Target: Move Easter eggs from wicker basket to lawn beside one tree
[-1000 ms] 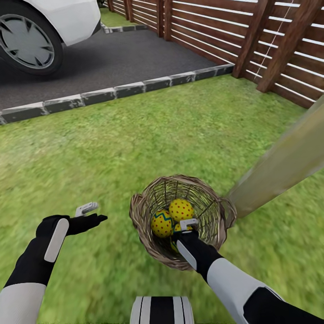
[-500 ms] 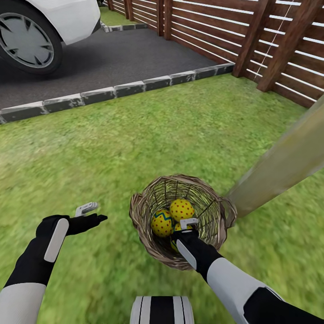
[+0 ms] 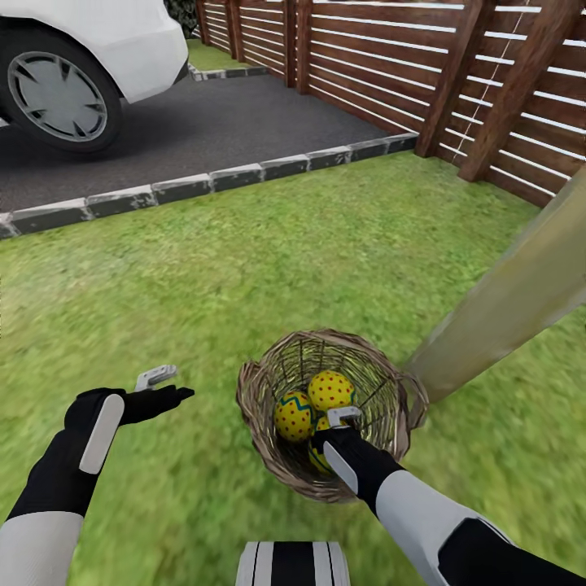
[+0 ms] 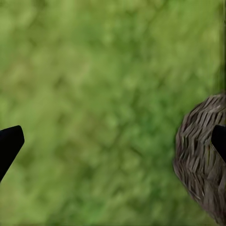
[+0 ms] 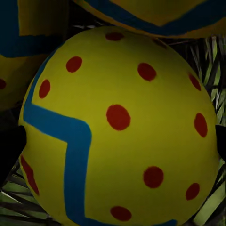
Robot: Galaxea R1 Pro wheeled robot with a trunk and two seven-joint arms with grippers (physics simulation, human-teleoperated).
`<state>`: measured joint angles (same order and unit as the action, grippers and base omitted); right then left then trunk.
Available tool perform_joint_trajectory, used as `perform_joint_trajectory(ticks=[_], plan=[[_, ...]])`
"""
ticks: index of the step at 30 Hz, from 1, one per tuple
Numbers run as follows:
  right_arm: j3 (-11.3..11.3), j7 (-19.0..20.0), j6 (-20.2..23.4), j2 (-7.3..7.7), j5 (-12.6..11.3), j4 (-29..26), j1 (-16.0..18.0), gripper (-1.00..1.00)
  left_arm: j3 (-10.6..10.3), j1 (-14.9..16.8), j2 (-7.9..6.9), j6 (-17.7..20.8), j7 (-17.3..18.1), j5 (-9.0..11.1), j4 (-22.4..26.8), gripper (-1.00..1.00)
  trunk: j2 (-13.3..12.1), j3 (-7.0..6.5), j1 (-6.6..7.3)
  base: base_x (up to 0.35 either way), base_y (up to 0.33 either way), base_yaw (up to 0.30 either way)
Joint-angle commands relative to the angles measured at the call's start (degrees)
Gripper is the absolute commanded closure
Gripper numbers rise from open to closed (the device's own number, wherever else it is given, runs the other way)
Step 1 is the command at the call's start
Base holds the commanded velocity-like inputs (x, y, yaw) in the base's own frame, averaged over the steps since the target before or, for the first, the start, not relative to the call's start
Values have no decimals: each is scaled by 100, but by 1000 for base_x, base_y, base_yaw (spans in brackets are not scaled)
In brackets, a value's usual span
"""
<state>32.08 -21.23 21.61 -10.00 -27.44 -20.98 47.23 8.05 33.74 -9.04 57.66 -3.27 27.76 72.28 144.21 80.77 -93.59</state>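
The wicker basket [image 3: 268, 382] sits on the lawn [image 3: 244, 260] at the foot of the tree [image 3: 505, 301]. Three Easter eggs lie inside: one at the left [image 3: 294, 415], one behind it [image 3: 330, 389], and one [image 3: 319, 460] mostly hidden under my right wrist. My right gripper [image 3: 335, 427] reaches down into the basket. In the right wrist view it is open, with that third egg [image 5: 117, 127] between its dark fingertips [image 5: 9, 150]. My left gripper [image 3: 167, 387] hovers open over grass left of the basket [image 4: 202, 160].
A stone kerb [image 3: 203, 183] borders a dark asphalt driveway [image 3: 220, 122] with a white car [image 3: 81, 57] at the back left. A brown slatted fence [image 3: 456, 73] runs along the back right. Open grass lies all round the basket and trunk.
The whole picture has shifted slightly down and right, so the camera moved. My right gripper stays in the basket over the same egg. The left arm holds its pose.
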Motion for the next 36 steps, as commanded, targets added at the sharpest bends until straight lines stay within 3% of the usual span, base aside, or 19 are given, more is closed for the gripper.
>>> perform_joint_trajectory(ticks=[1, 10, 28, 36], plan=[[35, -31, 19, 0, -42, -5, 5, 100, 4, 1, -1, 26, -34, 45, 6, -100, 0, -19, 3, 0, 0, 0], [35, -31, 19, 0, -42, -5, 5, 100, -1, 1, -1, 26, -34, 45, 6, -100, -7, -130, 16, 0, 0, 0], [36, -22, 80, 0, -42, -34, 5, 100, 1, 1, -1, 26, -33, 45, 6, -100, -7, -130, 16, 0, 0, 0], [35, -7, 63, 0, -42, -183, -2, 100, 4, -156, 8, 1, -33, 45, 74, -100, -9, -174, 21, 0, 0, 0]])
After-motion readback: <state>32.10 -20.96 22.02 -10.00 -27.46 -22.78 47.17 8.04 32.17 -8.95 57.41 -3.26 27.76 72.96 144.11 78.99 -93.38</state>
